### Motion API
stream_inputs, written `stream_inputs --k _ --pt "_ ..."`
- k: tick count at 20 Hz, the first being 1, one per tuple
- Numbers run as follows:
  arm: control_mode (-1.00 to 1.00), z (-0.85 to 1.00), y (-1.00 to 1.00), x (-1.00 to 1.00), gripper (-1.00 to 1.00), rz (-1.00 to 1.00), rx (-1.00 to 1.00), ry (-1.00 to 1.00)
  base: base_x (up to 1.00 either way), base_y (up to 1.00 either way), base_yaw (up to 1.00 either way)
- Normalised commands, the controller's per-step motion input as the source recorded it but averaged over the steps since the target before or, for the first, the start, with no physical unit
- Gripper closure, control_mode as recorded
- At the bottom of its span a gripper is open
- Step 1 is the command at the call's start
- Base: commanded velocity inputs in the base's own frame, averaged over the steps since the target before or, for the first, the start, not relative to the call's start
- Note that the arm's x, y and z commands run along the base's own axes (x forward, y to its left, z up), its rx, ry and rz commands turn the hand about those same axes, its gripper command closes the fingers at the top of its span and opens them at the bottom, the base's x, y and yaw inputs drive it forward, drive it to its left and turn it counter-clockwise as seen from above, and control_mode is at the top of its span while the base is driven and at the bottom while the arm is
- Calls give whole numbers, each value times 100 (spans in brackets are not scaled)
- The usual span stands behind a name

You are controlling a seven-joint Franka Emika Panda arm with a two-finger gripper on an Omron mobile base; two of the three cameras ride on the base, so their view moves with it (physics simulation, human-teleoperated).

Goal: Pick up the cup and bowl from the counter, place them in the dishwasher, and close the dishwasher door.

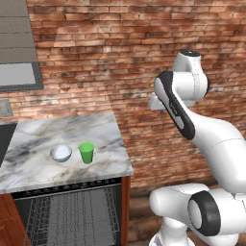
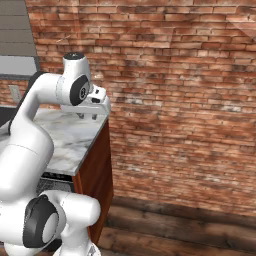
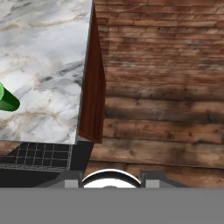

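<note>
Two small items, the green cup (image 1: 86, 152) and pale bowl (image 1: 61, 153), stand side by side on the veined marble bench (image 1: 33, 166) against a red brick wall (image 1: 120, 57), above the open dishwasher (image 1: 72, 216), while the empty end effector (image 2: 89, 116) hangs past the bench's right edge, its jaw spacing unclear.

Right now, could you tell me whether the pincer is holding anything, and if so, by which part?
Nothing is held. The pincer hangs in the air past the counter's right edge, while the cup and bowl stand untouched on the marble.
</note>
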Motion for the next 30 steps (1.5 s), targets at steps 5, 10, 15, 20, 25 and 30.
stream_inputs --k 5,10,15,20,25,30 --pt "-100 -5 0 0 -100 0 0 0 0 0 0" --pt "-100 -17 0 0 -100 0 0 0 0 0 0" --pt "-100 -19 12 9 -100 0 -3 0 0 0 0" --pt "-100 -20 21 21 -100 0 -6 0 0 0 0" --pt "-100 -19 25 25 -100 0 -4 0 0 0 0" --pt "-100 -24 24 22 -100 0 -2 0 0 0 0"
